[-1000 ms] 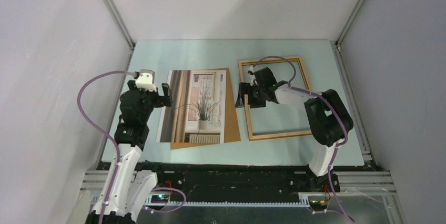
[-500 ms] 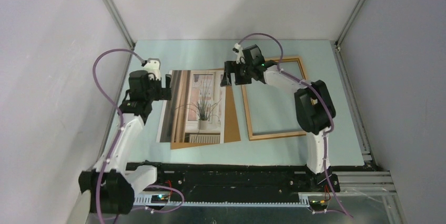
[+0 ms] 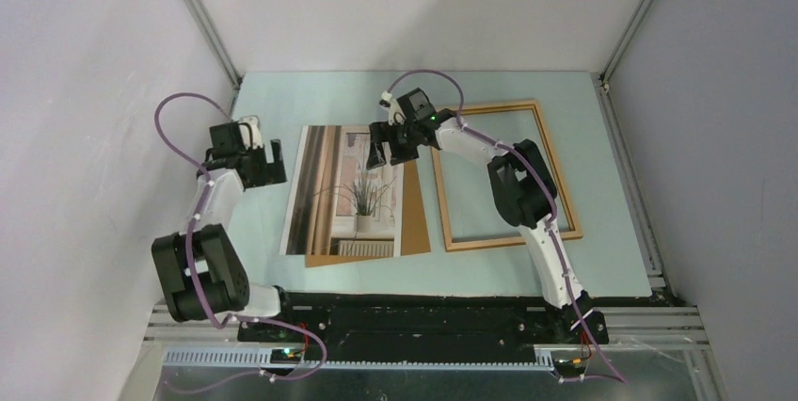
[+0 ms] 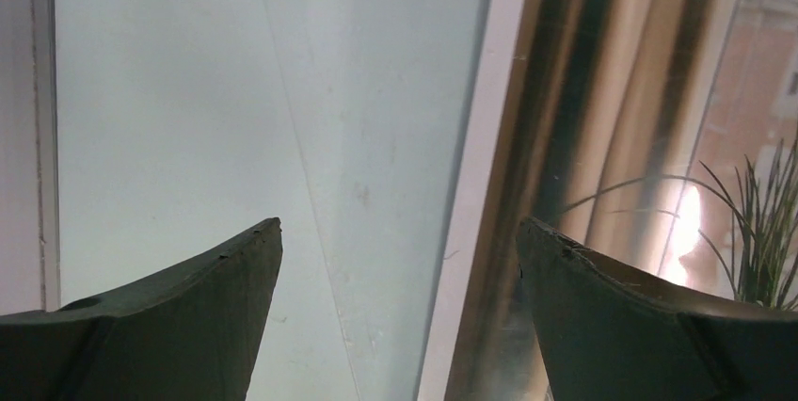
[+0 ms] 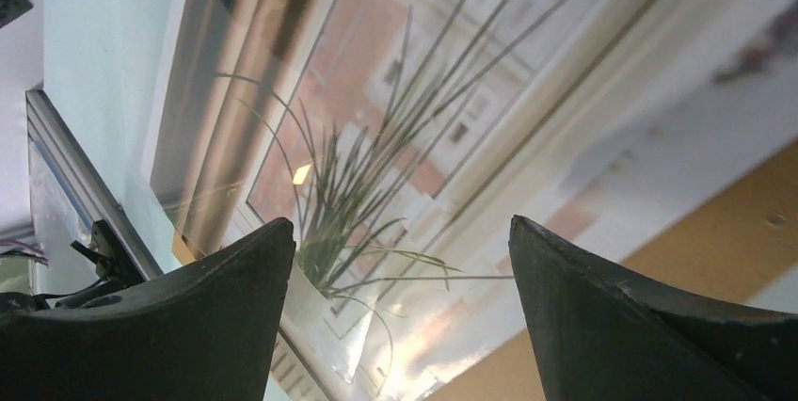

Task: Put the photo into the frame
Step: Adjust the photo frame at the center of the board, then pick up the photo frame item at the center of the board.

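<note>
The photo [image 3: 346,192], a potted grassy plant at a window, lies face up on a plain brown backing board [image 3: 415,217] in the middle of the pale mat. To its right, flat on the mat, lies the thin wooden frame [image 3: 513,240], with nothing inside it. My left gripper [image 3: 274,160] hovers open at the photo's upper left edge. In the left wrist view the photo's [image 4: 612,90] white border runs between the fingertips of that gripper [image 4: 400,232]. My right gripper [image 3: 384,153] hangs open over the photo's upper right part. The right wrist view has the plant [image 5: 376,184] between the open fingers [image 5: 403,227].
The backing board [image 5: 725,222] sticks out along the photo's right and bottom sides. An aluminium rail [image 4: 42,90] borders the mat on the left. White enclosure walls close in the left, back and right. The right arm's forearm [image 3: 513,180] crosses above the frame.
The right gripper has swung left from over the frame's left rail to above the photo. The left arm has lowered its gripper and moved it left, beside the photo's upper left edge.
</note>
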Motion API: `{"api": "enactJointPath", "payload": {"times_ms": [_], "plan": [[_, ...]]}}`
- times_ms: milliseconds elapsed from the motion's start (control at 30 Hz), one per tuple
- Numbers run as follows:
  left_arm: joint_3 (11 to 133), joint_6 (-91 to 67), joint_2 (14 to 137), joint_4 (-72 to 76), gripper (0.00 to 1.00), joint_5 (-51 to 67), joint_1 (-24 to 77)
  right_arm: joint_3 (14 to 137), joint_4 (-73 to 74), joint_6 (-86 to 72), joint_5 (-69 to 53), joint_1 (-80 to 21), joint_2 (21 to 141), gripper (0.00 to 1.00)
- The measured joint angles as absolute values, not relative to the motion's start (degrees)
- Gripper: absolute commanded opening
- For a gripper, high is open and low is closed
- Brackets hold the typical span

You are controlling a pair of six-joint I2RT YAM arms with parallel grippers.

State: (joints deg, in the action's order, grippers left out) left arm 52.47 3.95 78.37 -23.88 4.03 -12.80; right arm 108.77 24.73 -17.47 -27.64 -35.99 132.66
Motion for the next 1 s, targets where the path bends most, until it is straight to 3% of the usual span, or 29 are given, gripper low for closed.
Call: {"api": "enactJointPath", "payload": {"times_ms": [400,1000], "plan": [[57.8,2.4,93.4,-26.7,0.98,15.9,-23.5,115.4,26.9,-16.9,-30.4,-37.7,138.2,0.85],[62.0,0.3,101.1,-27.7,0.98,24.3,-24.6,120.8,26.7,-20.2,-36.3,-37.6,143.0,0.84]]}}
